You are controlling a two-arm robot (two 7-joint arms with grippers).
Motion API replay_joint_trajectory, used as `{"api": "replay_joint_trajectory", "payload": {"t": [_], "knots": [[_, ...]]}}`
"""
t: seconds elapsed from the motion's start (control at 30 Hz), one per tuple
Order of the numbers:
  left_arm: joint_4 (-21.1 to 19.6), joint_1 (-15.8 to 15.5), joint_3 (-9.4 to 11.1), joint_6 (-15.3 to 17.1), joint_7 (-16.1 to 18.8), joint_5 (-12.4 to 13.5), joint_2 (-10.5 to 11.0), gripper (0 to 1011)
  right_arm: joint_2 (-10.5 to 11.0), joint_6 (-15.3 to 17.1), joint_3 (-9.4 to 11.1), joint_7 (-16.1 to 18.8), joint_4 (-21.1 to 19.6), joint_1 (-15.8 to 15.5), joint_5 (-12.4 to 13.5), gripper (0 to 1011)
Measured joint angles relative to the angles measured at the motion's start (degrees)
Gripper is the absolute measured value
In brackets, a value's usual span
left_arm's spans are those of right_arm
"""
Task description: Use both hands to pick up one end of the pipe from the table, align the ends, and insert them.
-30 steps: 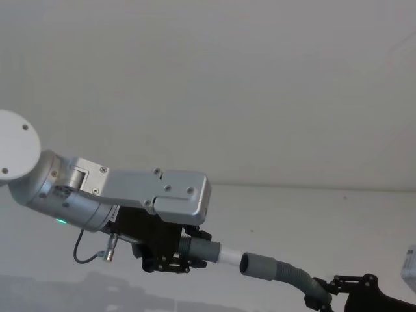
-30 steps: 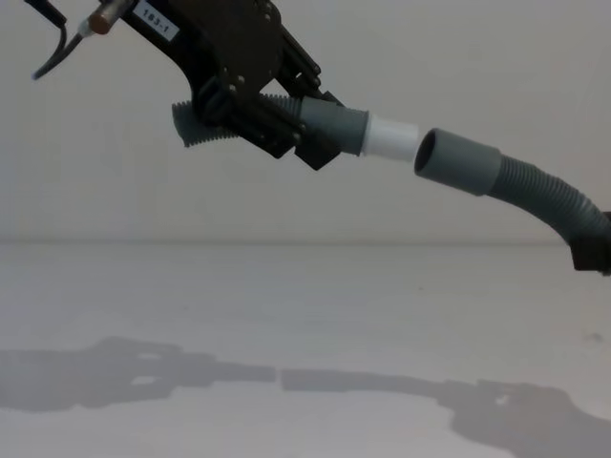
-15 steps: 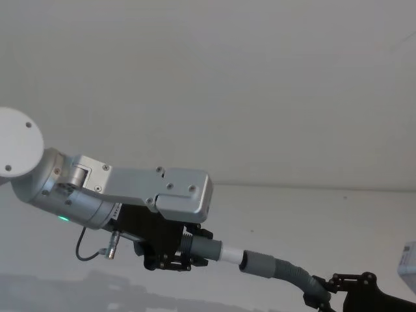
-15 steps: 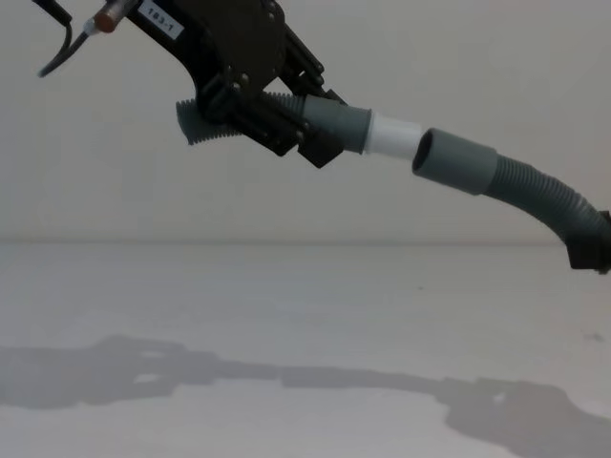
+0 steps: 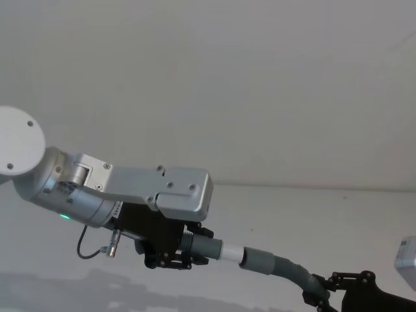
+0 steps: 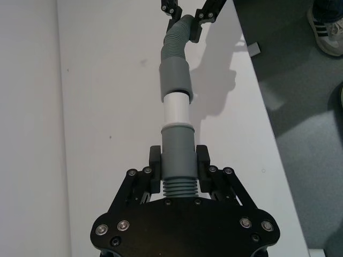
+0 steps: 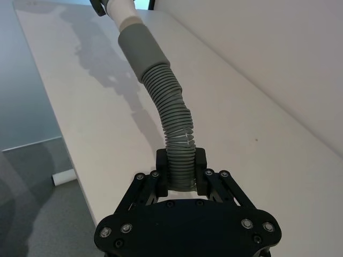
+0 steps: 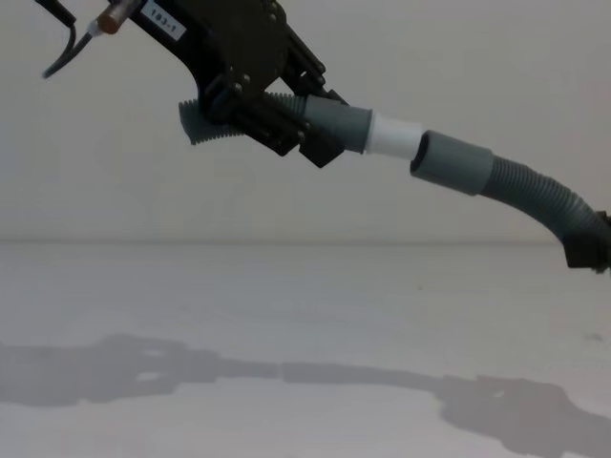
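Insertion is the step in hand: both hose pieces hang in the air well above the table [image 8: 286, 315], with the white spigot tip [image 8: 394, 135] just entering the mouth of the grey cuff [image 8: 452, 162].

The left gripper [image 6: 178, 170] has its jaws closed narrow on the shorter piece [image 6: 177, 152], gripping the smooth grey collar just behind the white tip, where the corrugations begin. In the chest view its free corrugated tail [image 8: 196, 121] sticks out behind the black fingers. The right gripper [image 7: 180, 172] has its jaws clamped on the corrugated body of the longer piece [image 7: 171, 115], some way back from the cuff, so a curved stretch of hose lies between the hold and the socket.

Judging by the thin ribbed walls, both pieces are light and springy. The collar and the cuff look stiff; the corrugated runs look soft and liable to bend under an end load. The left hold, close to the rigid tip, should steer the spigot well. The right hold is weaker for pushing: the curved stretch may buckle or swing the cuff off line. A grip nearer the cuff would be firmer. The smooth plastic may slip, so the axes want to be kept in line as the pieces close.
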Motion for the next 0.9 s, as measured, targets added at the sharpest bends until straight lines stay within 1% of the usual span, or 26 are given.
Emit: {"api": "replay_joint_trajectory", "payload": {"t": [0.57,0.9], "knots": [[0.93,-0.15,0.14,-0.58,-0.07,-0.11,-0.51,352,0.22,2.68,-0.40,-1.00,-0.68,0.44,2.13,255],[1.30,-0.27,0.23,-0.59,-0.04,-0.05,-0.74,352,0.52,2.86,-0.62,-1.16,-0.85,0.67,3.03,255]]}}
